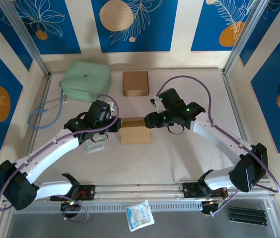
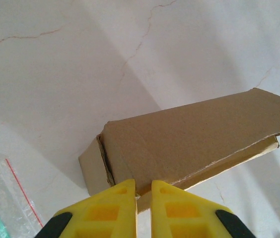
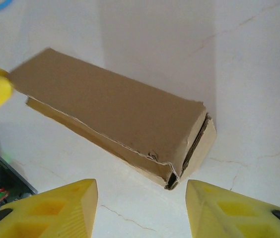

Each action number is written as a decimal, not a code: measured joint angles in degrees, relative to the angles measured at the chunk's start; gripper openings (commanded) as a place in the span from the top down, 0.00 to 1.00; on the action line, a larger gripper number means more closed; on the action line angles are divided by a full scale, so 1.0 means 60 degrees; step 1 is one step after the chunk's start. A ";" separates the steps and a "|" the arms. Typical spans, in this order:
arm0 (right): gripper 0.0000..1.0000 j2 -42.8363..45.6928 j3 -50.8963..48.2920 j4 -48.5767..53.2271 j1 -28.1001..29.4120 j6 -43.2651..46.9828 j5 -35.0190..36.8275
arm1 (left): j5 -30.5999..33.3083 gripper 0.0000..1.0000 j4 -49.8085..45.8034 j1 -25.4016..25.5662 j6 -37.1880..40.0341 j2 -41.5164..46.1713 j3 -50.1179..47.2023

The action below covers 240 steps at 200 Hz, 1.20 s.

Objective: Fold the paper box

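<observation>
The left gripper (image 1: pixel 117 126) and right gripper (image 1: pixel 149 120) block both ends of the paper box (image 1: pixel 135 134). Bare table (image 1: pixel 145 168) lies open on its near side. A second cardboard box (image 1: pixel 135 83) and a green pouch (image 1: pixel 86 80) stand farther back.

The top external camera sat high above and behind the arm bases, looking down and forward over the whole table (image 1: pixel 179 163). Each wrist camera looked close along its own fingers, the left gripper's (image 2: pixel 143 193) toward one end of the paper box (image 2: pixel 194 139) and the right gripper's (image 3: pixel 141 186) toward the opposite end. All three views shared that box.
</observation>
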State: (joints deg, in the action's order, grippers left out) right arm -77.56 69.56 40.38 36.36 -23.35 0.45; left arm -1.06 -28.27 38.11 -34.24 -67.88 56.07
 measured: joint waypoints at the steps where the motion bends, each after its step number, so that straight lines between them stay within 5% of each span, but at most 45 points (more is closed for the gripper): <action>1: 0.48 0.0011 0.0022 -0.0004 -0.0011 -0.0025 0.0000 | 0.0000 0.87 0.0000 0.0000 0.0000 0.0000 0.0000; 46: 0.47 0.0273 0.0168 -0.0138 -0.0528 -0.0346 0.0215 | -0.0040 0.87 0.0000 0.0000 0.0000 0.0000 0.0000; 103: 0.67 -0.0699 -0.0215 -0.0652 -0.0616 -0.0568 0.0004 | -0.0102 0.87 0.0000 0.0000 0.0004 0.0000 -0.0029; 145: 0.67 -0.0474 -0.0991 -0.1096 -0.0459 -0.0867 -0.0186 | -0.0229 0.51 -0.0284 0.0000 0.0015 0.0062 -0.0361; 177: 0.66 -0.0331 -0.1082 -0.1045 -0.0390 -0.0903 -0.0106 | 0.0051 0.38 -0.0317 -0.0018 0.0036 0.0474 -0.0353; 207: 0.64 -0.0331 -0.1031 -0.0947 -0.0390 -0.0892 -0.0069 | 0.0266 0.41 -0.0157 -0.0146 0.0004 0.0495 -0.0208; 240: 0.62 -0.0339 -0.0878 -0.0623 -0.0379 -0.0856 0.0051 | 0.0178 0.63 0.0204 -0.0470 -0.0095 -0.0004 -0.0244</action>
State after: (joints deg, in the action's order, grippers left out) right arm -79.59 64.29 36.64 34.09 -28.49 0.75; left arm 0.01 -27.05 35.29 -34.81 -67.90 54.61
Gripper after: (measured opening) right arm 0.379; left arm 0.432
